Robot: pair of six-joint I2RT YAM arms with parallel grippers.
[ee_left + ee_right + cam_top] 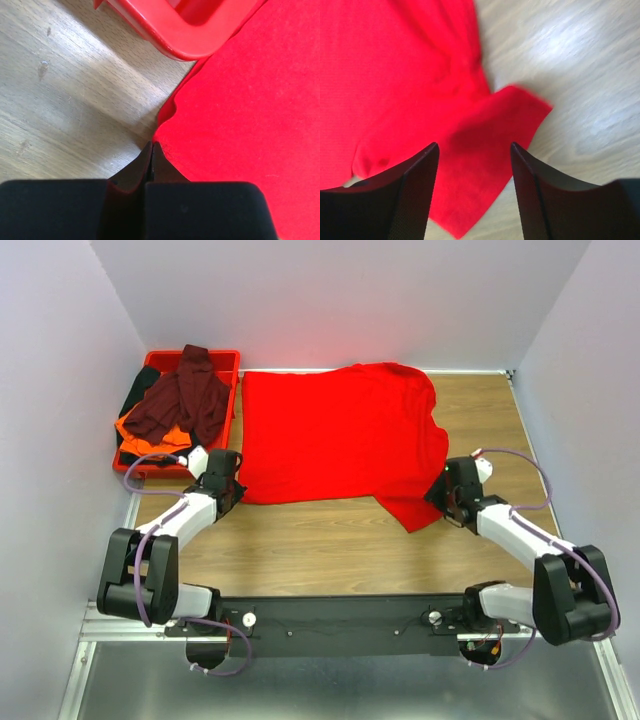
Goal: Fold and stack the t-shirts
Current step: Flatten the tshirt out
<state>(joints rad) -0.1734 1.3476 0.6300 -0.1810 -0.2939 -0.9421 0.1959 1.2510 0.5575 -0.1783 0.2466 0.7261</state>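
Black fingers of the left gripper (151, 150) are pressed together at the near-left hem corner of the bright red t-shirt (340, 430), which is spread on the wooden table (300, 550); whether cloth is pinched cannot be told. Fingers of the right gripper (474, 145) are held apart over its sleeve. 3 other t-shirts (185, 400) are heaped in the red tray (232, 390).

The left arm (180, 518) bends at an elbow set out to its own side, forearm slanting forward and inward. The left hand (230, 482) points down, its fingers (164, 172) pressed together tip to tip. The right arm (512, 532) mirrors it. The right hand (443, 496) tilts down with its fingers (415, 175) standing apart
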